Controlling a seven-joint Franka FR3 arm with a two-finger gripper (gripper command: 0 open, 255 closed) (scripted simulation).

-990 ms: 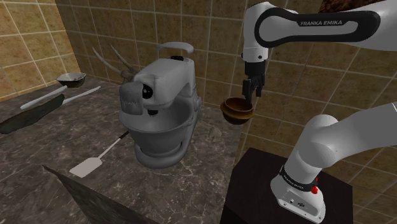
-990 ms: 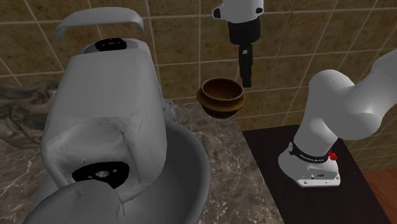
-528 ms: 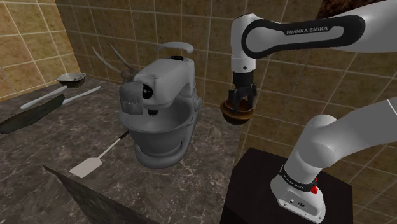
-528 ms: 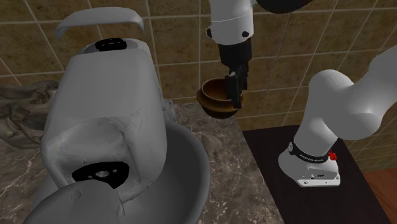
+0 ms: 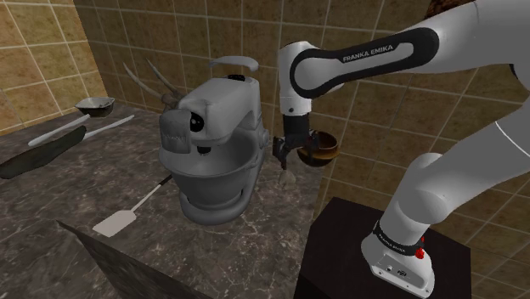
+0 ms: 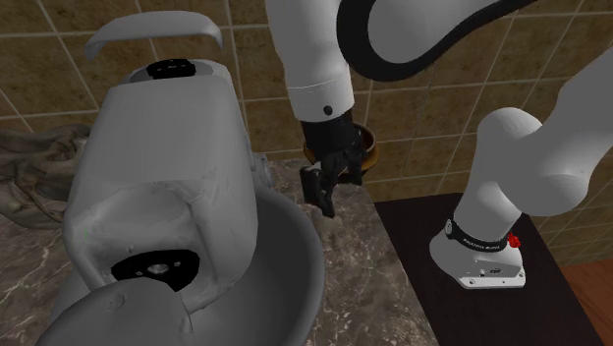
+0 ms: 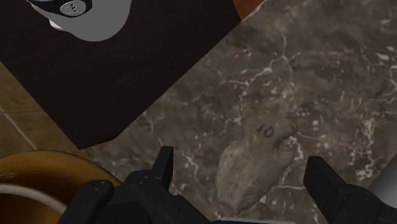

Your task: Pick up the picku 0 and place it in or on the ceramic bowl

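Currently tool (image 7: 240, 167) is spread wide, just beside brown bowl (image 7: 38, 175); stone-patterned object (image 7: 257, 149) is seen lying on surface (image 7: 331, 76) near bowl, not gripped.

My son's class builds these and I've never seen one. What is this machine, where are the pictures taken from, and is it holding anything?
It is a simulated white robot arm with a black two-finger gripper, on a black stand. One camera looks down from beside the stand, one from close by the grey stand mixer, and one sits on the hand. On the dark stone counter are the mixer and a spatula; a brown bowl sits beside the gripper. The fingers stand open, holding nothing, above a flat stone-coloured piece marked 10.
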